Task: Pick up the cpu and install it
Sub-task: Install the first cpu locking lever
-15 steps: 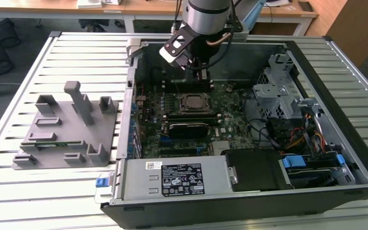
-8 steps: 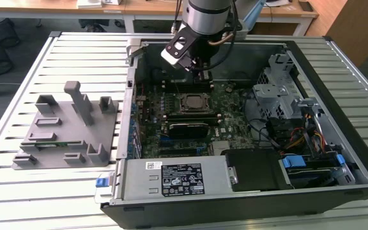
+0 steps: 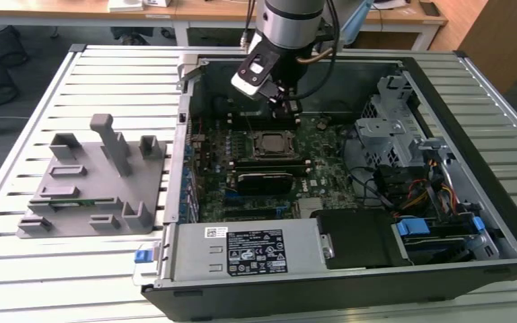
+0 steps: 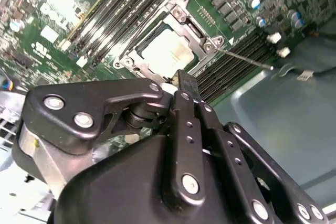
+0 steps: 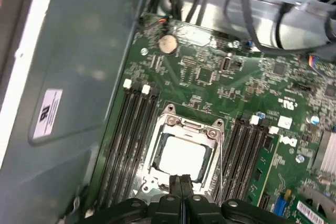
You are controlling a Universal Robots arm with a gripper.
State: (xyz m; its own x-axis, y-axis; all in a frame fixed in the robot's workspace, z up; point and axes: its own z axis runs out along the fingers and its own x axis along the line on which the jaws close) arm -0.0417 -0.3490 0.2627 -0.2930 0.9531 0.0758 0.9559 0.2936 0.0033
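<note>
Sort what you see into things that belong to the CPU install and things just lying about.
Belongs to the job: cpu, lying inside the socket frame; motherboard; gripper, shut, close to the cpu.

Just lying about: grey fixture block; power supply; drive cage; coin cell.

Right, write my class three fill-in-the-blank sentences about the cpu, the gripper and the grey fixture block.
1. The cpu lies in the ____ on the motherboard.
2. The gripper hangs close to it, fingers ____.
3. The grey fixture block stands to the exterior view's ____ of the computer case.
Missing: socket; shut; left.
</note>
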